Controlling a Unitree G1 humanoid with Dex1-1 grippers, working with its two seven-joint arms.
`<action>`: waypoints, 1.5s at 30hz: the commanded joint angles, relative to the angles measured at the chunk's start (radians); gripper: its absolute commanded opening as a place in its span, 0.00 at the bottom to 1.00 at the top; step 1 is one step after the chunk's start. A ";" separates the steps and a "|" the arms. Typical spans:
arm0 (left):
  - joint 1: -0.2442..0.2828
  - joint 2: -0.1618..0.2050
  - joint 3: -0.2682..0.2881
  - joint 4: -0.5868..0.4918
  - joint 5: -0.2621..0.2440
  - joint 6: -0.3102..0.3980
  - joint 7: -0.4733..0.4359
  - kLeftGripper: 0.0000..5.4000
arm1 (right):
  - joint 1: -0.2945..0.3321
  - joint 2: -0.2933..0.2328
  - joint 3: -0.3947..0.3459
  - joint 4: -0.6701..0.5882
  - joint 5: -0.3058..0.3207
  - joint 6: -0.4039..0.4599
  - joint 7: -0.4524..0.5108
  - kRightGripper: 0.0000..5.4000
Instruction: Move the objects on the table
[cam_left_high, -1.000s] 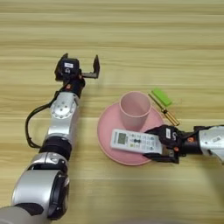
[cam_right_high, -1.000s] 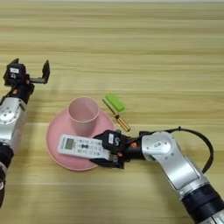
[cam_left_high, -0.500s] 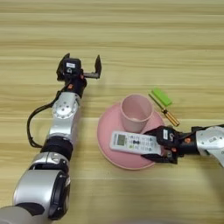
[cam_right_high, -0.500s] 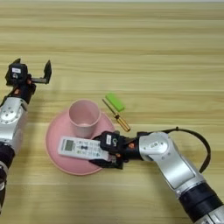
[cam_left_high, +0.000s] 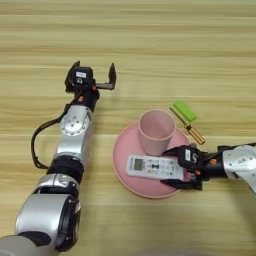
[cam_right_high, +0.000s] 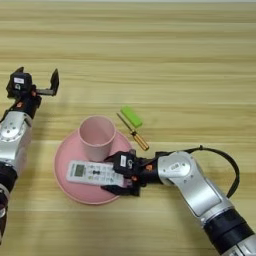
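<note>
A pale pink cup (cam_left_high: 156, 131) stands upright at the back of a round pink plate (cam_left_high: 123, 150). In front of the cup a white remote (cam_left_high: 150, 167) lies flat on the plate. My right gripper (cam_left_high: 175, 167) reaches in from the right. It is partly open and opening at the remote's right end, with one black finger on the far edge and one on the near edge. A small green block (cam_left_high: 184, 111) lies on the table (cam_left_high: 150, 40) to the right of the cup. My left gripper (cam_left_high: 94, 75) is open and empty over bare wood at the far left.
A thin orange-handled screwdriver (cam_left_high: 190, 128) lies aslant between the green block and the plate's right rim. My left arm (cam_left_high: 72, 145) runs along the left side, with a black cable (cam_left_high: 36, 145) looping beside it.
The remote has shifted slightly toward the near edge, and the plate and cup with it. My left arm has not moved.
</note>
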 joint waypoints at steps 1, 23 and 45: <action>-0.014 -0.003 -0.003 0.004 0.009 -0.009 0.002 1.00 | -0.004 -0.007 -0.010 -0.014 0.000 0.007 -0.005 0.77; -0.015 -0.004 -0.004 0.006 0.013 -0.010 0.004 1.00 | 0.032 -0.050 -0.064 -0.068 0.033 0.007 0.000 1.00; -0.023 -0.004 -0.002 0.023 0.015 -0.014 0.008 1.00 | 0.010 -0.094 -0.256 -0.084 0.116 0.016 -0.048 1.00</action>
